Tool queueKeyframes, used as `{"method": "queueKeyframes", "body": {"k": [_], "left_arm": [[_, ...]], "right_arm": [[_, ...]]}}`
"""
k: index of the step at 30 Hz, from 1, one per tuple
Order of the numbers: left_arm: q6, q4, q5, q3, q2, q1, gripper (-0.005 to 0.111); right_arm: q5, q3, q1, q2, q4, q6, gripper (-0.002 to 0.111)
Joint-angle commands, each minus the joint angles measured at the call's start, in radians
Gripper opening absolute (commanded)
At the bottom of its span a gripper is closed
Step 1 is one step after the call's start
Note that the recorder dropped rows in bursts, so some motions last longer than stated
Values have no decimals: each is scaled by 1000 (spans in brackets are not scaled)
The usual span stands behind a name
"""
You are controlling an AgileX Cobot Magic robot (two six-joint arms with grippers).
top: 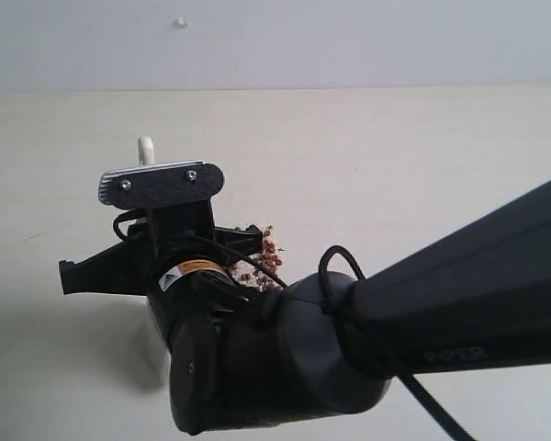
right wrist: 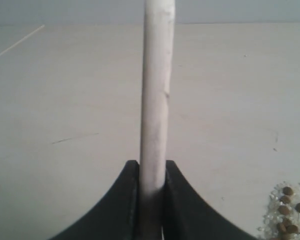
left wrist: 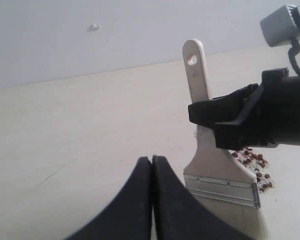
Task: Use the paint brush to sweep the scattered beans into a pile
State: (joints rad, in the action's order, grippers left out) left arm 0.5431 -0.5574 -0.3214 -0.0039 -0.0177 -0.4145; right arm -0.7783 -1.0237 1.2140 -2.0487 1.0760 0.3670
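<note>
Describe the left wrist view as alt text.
The right end effector clamps the paint brush upright by its handle; beans cluster on the table beside its ferrule. The left end effector, shut and empty, fills the foreground.

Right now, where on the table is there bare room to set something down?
Bare table lies beyond the beans and, in the exterior view, left of the paint brush. Crowded at the beans, where the right gripper holds the brush.

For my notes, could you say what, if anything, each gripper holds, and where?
The right gripper holds the paint brush by its handle; the left gripper is shut, empty.
</note>
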Motion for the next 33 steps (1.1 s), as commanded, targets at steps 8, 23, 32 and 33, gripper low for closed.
{"method": "queueKeyframes", "body": {"k": [8,23,32,33], "left_arm": [[3,3,0,4,3,-4,0],[3,3,0,4,3,-4,0],[3,3,0,4,3,-4,0],[3,3,0,4,3,-4,0]], "right_arm": [[-73,22,-1,2,101,144,0],[-119,22,-44,21,92,187,0],[-52,22,-44,122,67,260,0],[-23,22,-44,139,65,262,0]]}}
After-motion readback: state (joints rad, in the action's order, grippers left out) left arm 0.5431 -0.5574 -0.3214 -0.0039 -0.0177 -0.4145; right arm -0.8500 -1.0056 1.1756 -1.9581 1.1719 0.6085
